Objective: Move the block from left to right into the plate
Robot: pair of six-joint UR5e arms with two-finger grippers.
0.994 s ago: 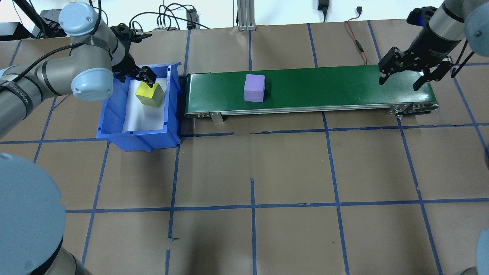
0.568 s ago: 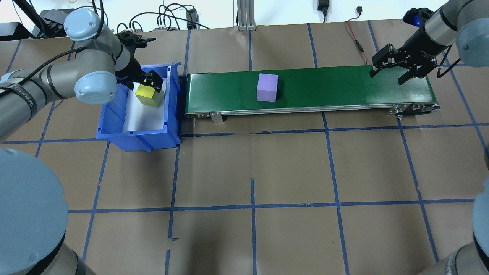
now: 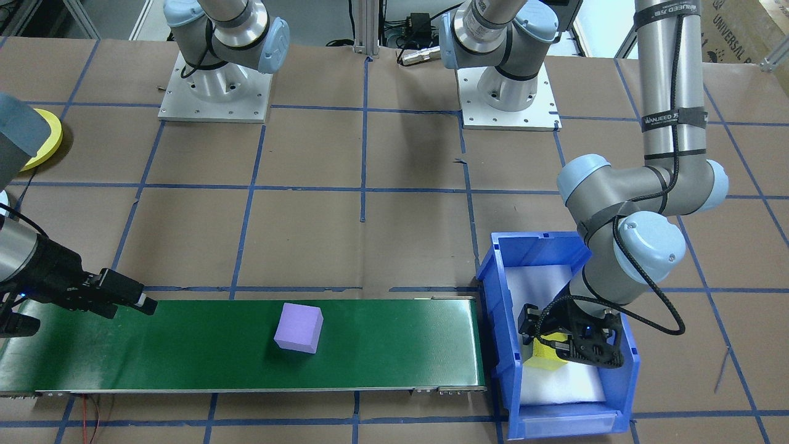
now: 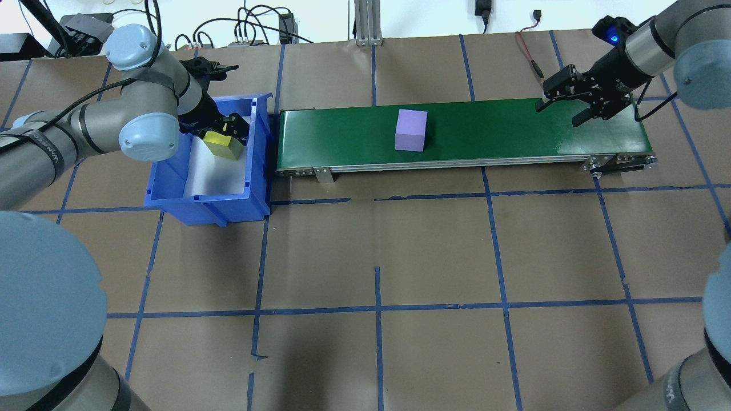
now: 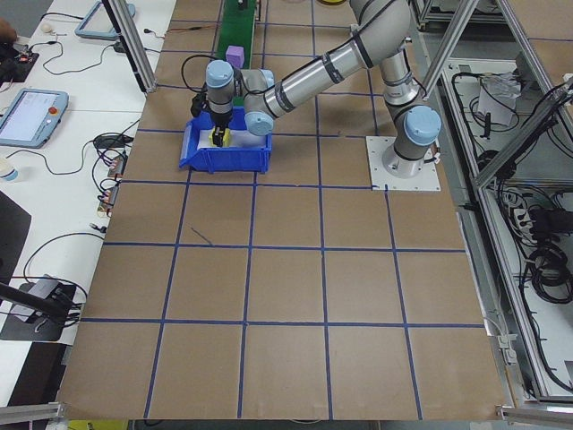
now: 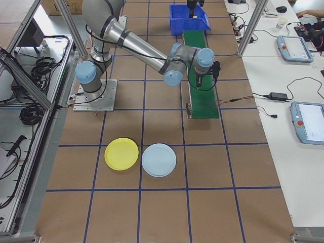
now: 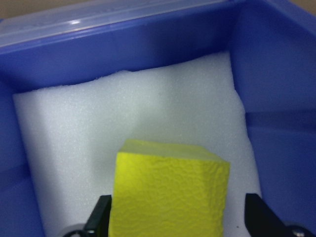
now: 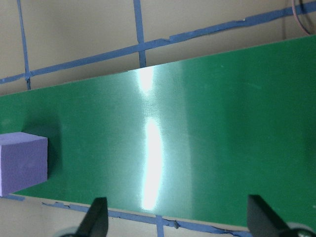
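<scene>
The left claw (image 4: pixel 224 129) reaches down into the blue bin (image 4: pixel 171 188) at the left end of the tabletop (image 4: pixel 377 251). A yellow block (image 4: pixel 218 146) sits on the white foam liner (image 7: pixel 148 113) inside that bin, and in the left wrist view it lies between the two fingers (image 7: pixel 100 217) with the claw spread: the near finger is close beside the block's side, while the other stands clearly apart from it, so the block is bracketed and not pinched.

Just right of the bin runs the green conveyor belt (image 4: pixel 514 128). A purple block (image 4: pixel 411 130) rests on it a little left of the belt's middle, well apart from both claws.

At the belt's right end the right claw (image 4: pixel 562 111) hangs over the green surface, its fingers spread wide and holding nothing. In the right wrist view the purple block (image 8: pixel 22 163) shows only at the far left edge, far outside the gap between the fingers.

In the exterior right view, a yellow plate (image 6: pixel 121 153) and a light blue plate (image 6: pixel 159 160) lie side by side on the tabletop, beyond the belt's right end.
</scene>
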